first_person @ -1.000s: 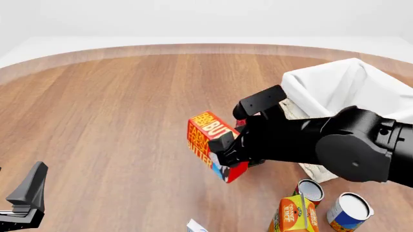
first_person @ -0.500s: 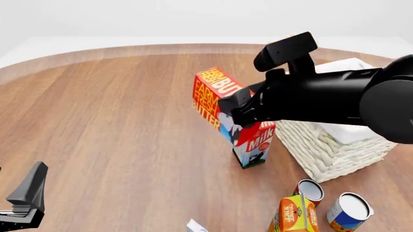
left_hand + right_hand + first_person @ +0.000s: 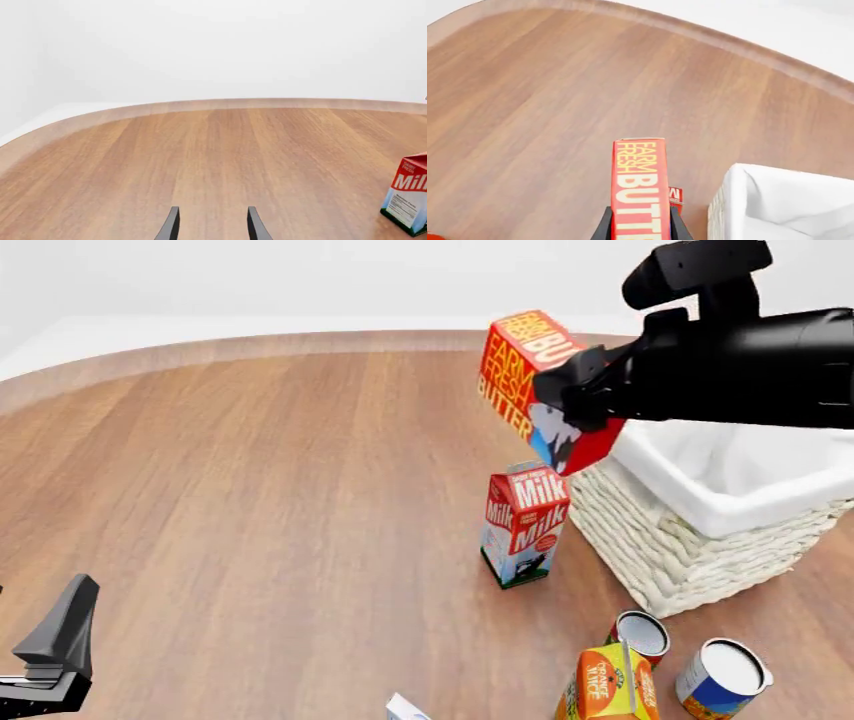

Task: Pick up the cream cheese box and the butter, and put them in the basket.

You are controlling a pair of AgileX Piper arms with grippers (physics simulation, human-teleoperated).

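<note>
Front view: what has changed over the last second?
The right end effector, still shut on the butter, has carried it up and rightward to the near-left rim of the basket, uncovering the milk carton. The left end effector, cans, juice carton and cream cheese box corner stayed put.

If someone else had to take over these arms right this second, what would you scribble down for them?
Right gripper: shut on the butter, held in the air beside the basket, above the milk carton.
Left gripper: open, holding nothing, low over bare table.
Cream cheese box: only a corner shows at the near edge of the front view, on the table.
Done: butter picked up.
Left: drop the butter in the basket, then fetch the cream cheese box and put it in too.
</note>
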